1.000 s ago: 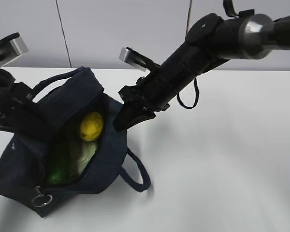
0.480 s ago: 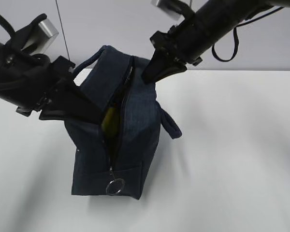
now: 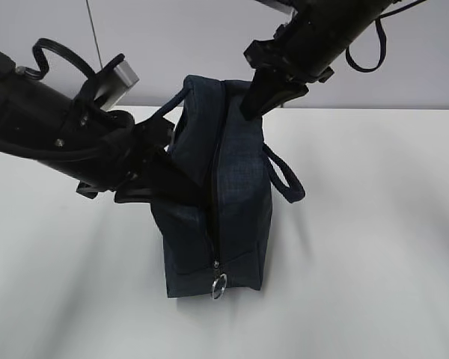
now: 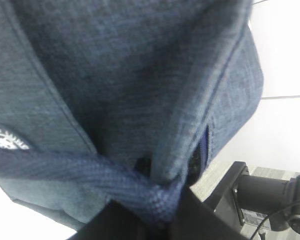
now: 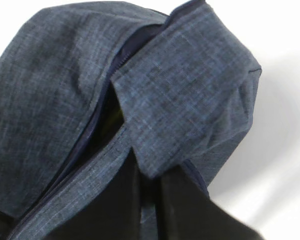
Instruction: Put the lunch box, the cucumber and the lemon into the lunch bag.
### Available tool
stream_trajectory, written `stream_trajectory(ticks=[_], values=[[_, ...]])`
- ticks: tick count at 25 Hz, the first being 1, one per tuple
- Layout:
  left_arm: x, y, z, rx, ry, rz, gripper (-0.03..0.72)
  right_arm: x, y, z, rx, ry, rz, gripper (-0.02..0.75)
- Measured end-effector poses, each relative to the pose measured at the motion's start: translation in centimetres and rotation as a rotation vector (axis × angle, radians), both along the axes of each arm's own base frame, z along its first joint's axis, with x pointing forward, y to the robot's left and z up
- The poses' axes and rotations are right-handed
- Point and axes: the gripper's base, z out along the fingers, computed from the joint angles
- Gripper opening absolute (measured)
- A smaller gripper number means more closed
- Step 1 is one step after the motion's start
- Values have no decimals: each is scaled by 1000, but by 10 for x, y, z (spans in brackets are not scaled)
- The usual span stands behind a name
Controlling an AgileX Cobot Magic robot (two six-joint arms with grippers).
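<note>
The dark navy lunch bag (image 3: 236, 194) stands upright on the white table, its top zipper seam facing me and nearly closed, the metal ring pull (image 3: 218, 286) hanging at the bottom front. My left gripper (image 3: 168, 187) is shut on the bag's left side fabric and handle (image 4: 90, 170). My right gripper (image 3: 256, 101) is shut on the bag's top right edge (image 5: 180, 115). The lunch box, cucumber and lemon are hidden; only a sliver of yellow-green shows through the zipper gap (image 5: 117, 112).
The bag's right loop handle (image 3: 288, 176) hangs free on its right side. The white logo (image 4: 5, 140) shows on the bag's side in the left wrist view. A white wall stands behind the table (image 3: 374, 262).
Both grippers have lifted and turned the bag from lying open on its side to standing upright. The opening has narrowed, and the lemon and cucumber no longer show in the exterior view.
</note>
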Motion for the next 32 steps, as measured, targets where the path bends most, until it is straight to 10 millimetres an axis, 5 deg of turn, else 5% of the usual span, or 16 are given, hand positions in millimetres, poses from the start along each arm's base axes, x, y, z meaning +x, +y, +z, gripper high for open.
stream_trajectory(ticks=[8,11,15,17,24,32], values=[[1,1,-1,9,-12,5,32,6,4,-16,20,34,11,35],[1,1,-1,18,-15,-3,151,7,6,-15,46,31,16,89],[1,1,-1,18,-15,-3,363,8,8,-12,78,17,10,278],[0,1,-1,18,-14,-4,408,8,9,-12,89,18,7,349],[5,11,3,23,-35,15,432,11,10,3,108,-31,9,381],[-3,46,40,105,-224,28,432,11,13,62,195,-201,19,365]])
